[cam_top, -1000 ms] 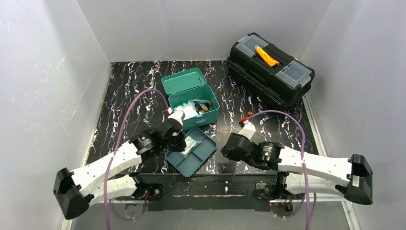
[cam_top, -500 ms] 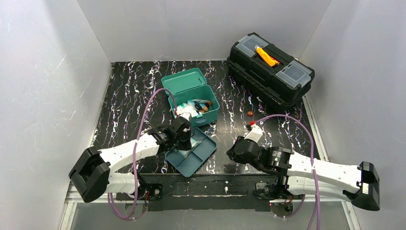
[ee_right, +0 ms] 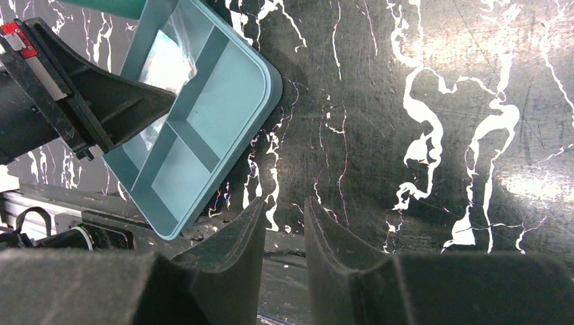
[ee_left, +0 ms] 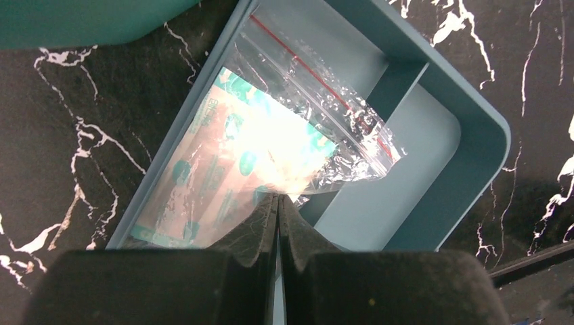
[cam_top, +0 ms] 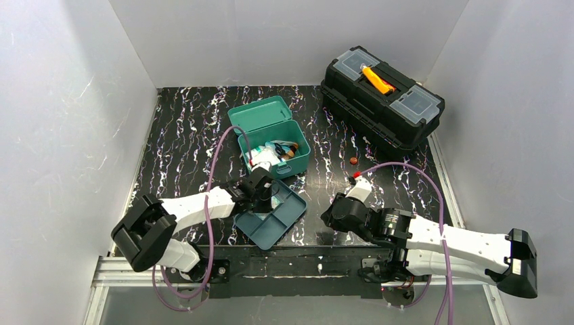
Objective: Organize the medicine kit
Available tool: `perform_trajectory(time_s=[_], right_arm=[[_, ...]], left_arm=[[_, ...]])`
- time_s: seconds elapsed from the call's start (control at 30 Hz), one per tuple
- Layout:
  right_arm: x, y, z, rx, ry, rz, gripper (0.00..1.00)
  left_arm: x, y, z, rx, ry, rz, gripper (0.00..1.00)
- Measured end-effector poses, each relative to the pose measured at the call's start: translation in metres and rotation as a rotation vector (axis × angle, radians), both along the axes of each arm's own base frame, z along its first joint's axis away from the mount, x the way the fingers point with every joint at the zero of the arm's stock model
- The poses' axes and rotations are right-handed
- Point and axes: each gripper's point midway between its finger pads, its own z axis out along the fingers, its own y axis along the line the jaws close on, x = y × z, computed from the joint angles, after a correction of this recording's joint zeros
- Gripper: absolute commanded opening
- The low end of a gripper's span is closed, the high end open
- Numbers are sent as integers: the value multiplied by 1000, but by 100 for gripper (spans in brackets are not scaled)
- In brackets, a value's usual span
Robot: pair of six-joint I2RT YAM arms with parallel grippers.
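Now the left claw (ee_left: 277, 198), shut tight, hangs over the tray (ee_left: 467, 135). The bagged packet (ee_left: 271, 145) lies lengthwise ahead of it inside the tray, its near edge perhaps pinched. The right claw (ee_right: 281, 203), part-open and empty, stands right of the tray.

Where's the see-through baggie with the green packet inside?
The baggie lies in the teal tray, left of center in the top view, just in front of the open teal box and right at the left gripper's tip.
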Motion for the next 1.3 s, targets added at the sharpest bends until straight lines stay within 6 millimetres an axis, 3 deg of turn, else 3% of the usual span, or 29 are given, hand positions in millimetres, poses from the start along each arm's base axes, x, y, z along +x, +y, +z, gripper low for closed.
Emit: perform_trajectory(time_s=[0.37,0.47,0.63,0.8,0.97,1.07,1.17,1.2,1.23,1.3], right_arm=[[0,-2,-1,-13,-4,3,41],[1,-4,-3,-40,-9,7,43],[6,-1,6,-94,-17,10,46],[15,0,21,-139,-36,5,48],[45,-22,22,-193,-28,-61,50],[63,-40,17,-227,-9,-104,55],[79,-54,10,-275,11,-132,72],[79,-55,9,-280,12,-133,78],[93,-65,3,-338,25,-138,79],[102,-69,1,-368,43,-136,81]], left_arm=[[5,-7,0,-74,-48,17,0],[0,-1,2,-60,-40,12,5],[-7,7,21,-65,-63,-1,24],[-10,12,40,-90,-102,-18,33],[-16,17,57,-97,-124,-46,54],[-18,19,80,-126,-163,-63,67],[-21,21,107,-161,-209,-89,76],[-23,22,117,-170,-224,-98,91],[-27,26,135,-185,-252,-110,97],[-32,34,147,-179,-270,-120,98]])
